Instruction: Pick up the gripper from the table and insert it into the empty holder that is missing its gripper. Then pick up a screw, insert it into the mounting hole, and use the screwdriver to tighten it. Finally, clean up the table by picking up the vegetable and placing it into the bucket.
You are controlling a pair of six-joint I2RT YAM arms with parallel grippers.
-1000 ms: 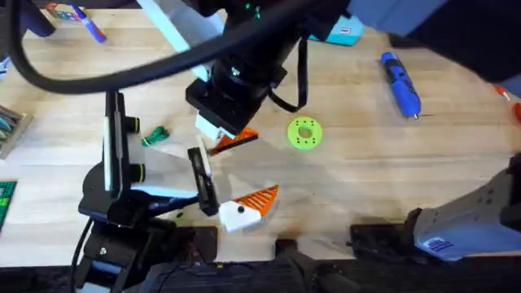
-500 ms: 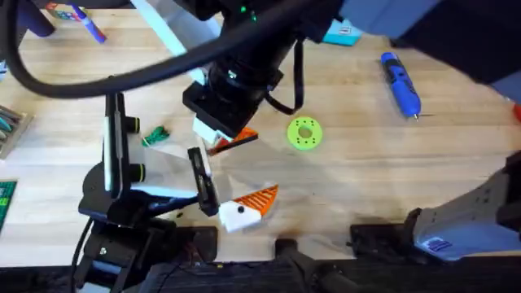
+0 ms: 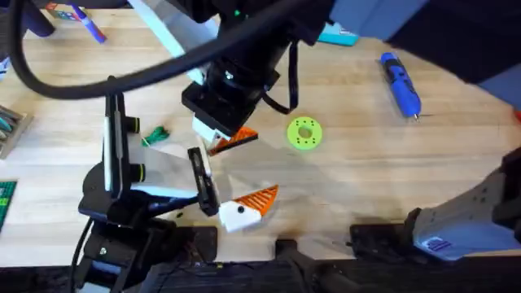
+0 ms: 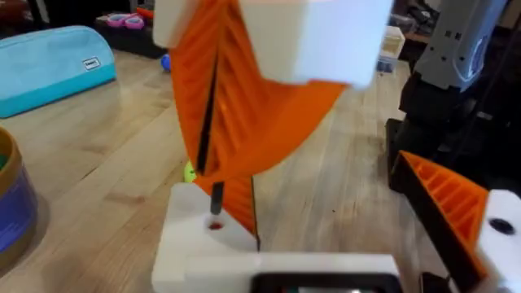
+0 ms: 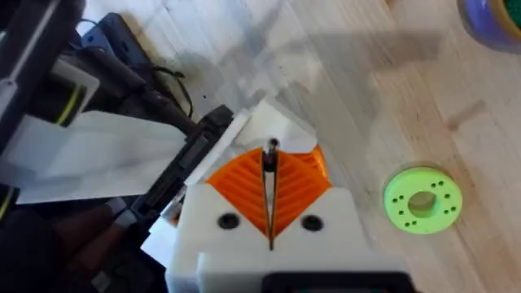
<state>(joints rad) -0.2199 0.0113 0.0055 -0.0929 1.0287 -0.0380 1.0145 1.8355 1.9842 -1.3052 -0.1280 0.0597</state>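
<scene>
Step in hand: screw insertion, apparently; screwdriver and vegetable not yet handled.
Right gripper (image 5: pixel 270 175): near the green disc (image 5: pixel 422 199), clenched on what looks like a thin screw (image 5: pixel 272 147).
Mounting hole (image 4: pixel 214 225): in the white block (image 4: pixel 191 248), just below the screw tip.
Screwdriver (image 3: pixel 400 84): well apart from the disc, lying free.
Vegetable (image 3: pixel 155 134): beyond the gripper from the disc.
Next move: a straight descent into the hole.

Screwdriver (image 3: pixel 400 84) right of disc (image 3: pixel 304 133)

No text or label can be read anywhere
</scene>
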